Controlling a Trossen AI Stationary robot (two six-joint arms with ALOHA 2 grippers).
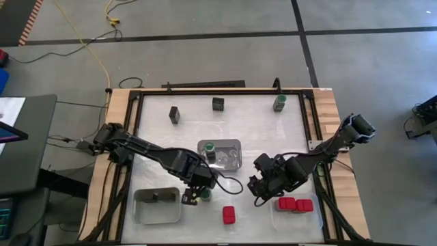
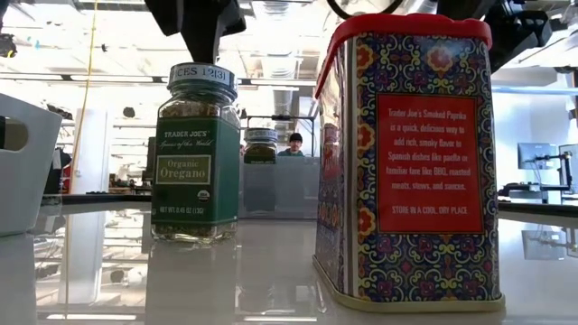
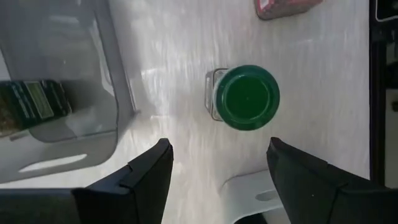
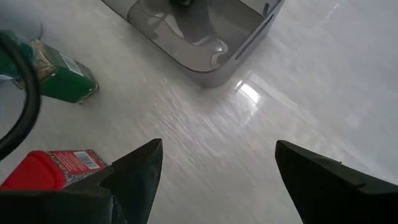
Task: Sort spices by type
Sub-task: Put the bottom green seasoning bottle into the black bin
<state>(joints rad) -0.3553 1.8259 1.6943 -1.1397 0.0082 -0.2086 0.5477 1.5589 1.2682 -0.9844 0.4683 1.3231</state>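
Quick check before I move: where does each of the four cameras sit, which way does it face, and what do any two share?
High: overhead, straight down on the table, both arms.
Low: table height, level past the oregano jar and paprika tin; arms overhead.
Left wrist: above that jar, left claw open.
Right wrist: down at the table, right claw open, same tin.
Shared: jar in low, left wrist, high.

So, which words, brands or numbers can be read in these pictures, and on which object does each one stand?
Oregano jar, label: "TRADER JOE'S", "Organic Oregano"; the small script between them and the weight line at the bottom are too small to read.
Same jar, lid band: "12131", preceded by cut-off letters.
Red-topped tin, red panel: "Trader Joe's Smoked Paprika is a quick, delicious way to add rich, smoky flavor..."; "STORE IN A COOL DRY PLACE".
Labels in the other views: blurred, unreadable.
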